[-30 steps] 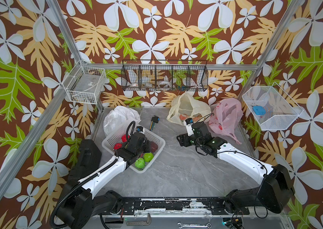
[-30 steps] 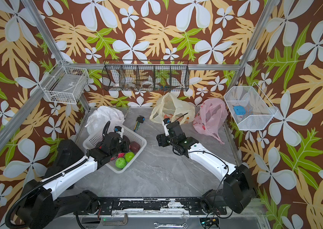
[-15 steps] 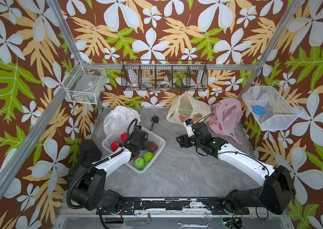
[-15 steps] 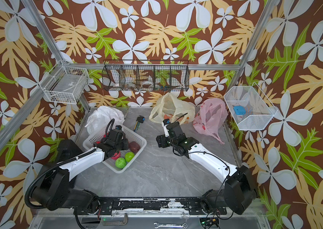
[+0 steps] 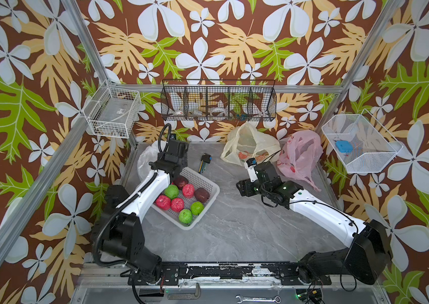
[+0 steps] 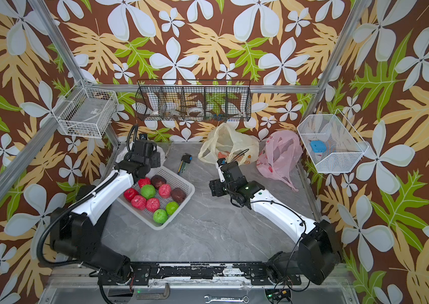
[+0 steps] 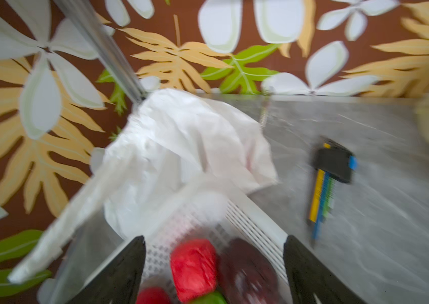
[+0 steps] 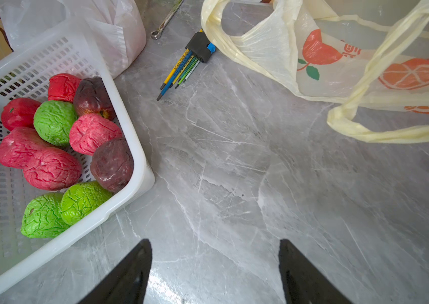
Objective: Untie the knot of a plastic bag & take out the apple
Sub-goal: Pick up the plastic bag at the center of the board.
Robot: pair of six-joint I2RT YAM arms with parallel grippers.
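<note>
Marble table (image 5: 234,223): white basket (image 8: 76,231) holds red, green apples (image 8: 55,122); left claw (image 7: 213,238), right claw (image 8: 214,240) spread.

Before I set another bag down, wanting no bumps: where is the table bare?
Biggest bare patch: the table's front middle, between the white basket, the right arm and the front rail. A narrower strip separates basket from yellow bag. Crowded: the back edge, with white bag, hex keys, yellow bag and pink bag.

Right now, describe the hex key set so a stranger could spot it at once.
On the grey marble table, look between the white apple basket and the pale yellow fruit-print bag. The hex key set lies flat there: a black holder fanning yellow, blue and green keys, unlike the plain steel wrench nearby.
</note>
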